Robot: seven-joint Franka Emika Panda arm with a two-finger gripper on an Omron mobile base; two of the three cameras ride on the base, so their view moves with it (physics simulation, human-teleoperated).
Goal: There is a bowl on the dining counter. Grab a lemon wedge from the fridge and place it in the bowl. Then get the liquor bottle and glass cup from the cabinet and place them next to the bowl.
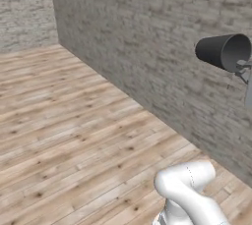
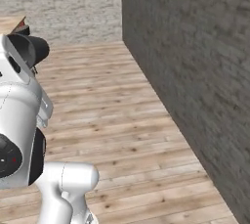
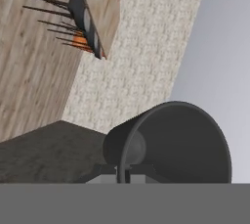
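One dark, tapered glass cup (image 1: 224,51) is the thing in play, carried on its side high above the wooden floor (image 1: 74,135), its open mouth facing outward beside the grey brick wall (image 1: 147,47). The gripper (image 3: 123,173) is clenched on the cup's rim, one finger inside the wall and one outside, as the hand view shows at the cup's lower edge; the right base view shows the same cup at the top of the raised white arm (image 2: 22,115). The dining counter shows at the upper left of the hand view, but no bowl can be made out here, so the judgement is that this is a transit stretch, with the base driving the cup toward the counter. To do it well, the pinch should stay firm, since a rim grip on a sideways cup gives little margin against twisting or slipping if the base jolts. The wrist would best hold steady and the cup keep well clear of the wall. On arrival, the cup needs turning upright before it is lowered just beside the bowl, and the fingers should release only once its base rests flat.
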